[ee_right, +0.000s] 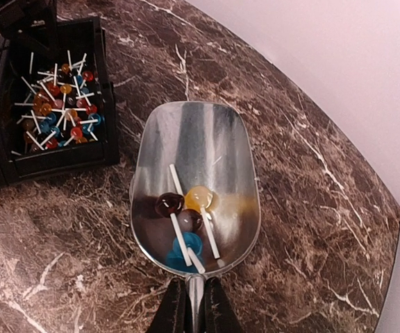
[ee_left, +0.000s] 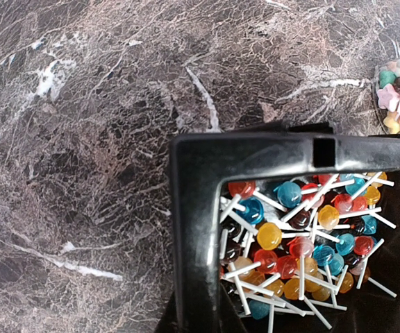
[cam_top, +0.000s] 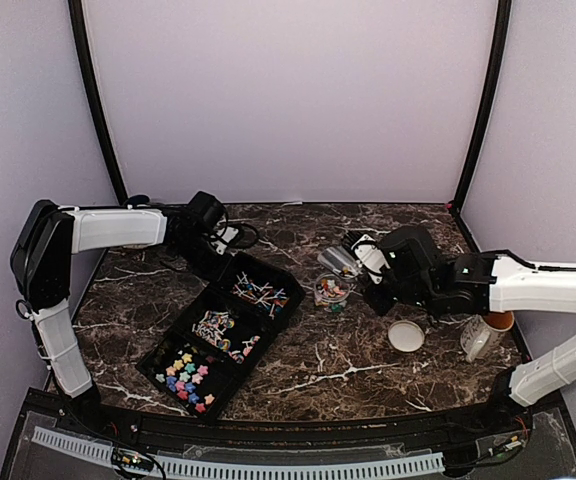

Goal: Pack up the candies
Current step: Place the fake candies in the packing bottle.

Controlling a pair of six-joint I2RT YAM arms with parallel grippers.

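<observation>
A black three-part tray (cam_top: 273,318) holds lollipops (cam_top: 255,292) in its far part, mixed sweets (cam_top: 224,332) in the middle and bright star-shaped candies (cam_top: 186,376) in the near part. My left gripper (cam_top: 224,250) is at the tray's far corner. In the left wrist view its dark fingers (ee_left: 164,323) straddle the tray wall (ee_left: 196,208), shut on it. My right gripper (ee_right: 194,309) is shut on the handle of a metal scoop (ee_right: 198,142). The scoop holds several lollipops (ee_right: 185,216) above the table, right of the tray (ee_right: 54,161). The scoop also shows in the top view (cam_top: 339,261).
A clear jar (cam_top: 332,293) part-filled with candies stands below the scoop, right of the tray, and shows in the left wrist view (ee_left: 398,97). A round tan lid (cam_top: 406,336) lies to its near right. A white mug (cam_top: 481,336) stands by the right arm.
</observation>
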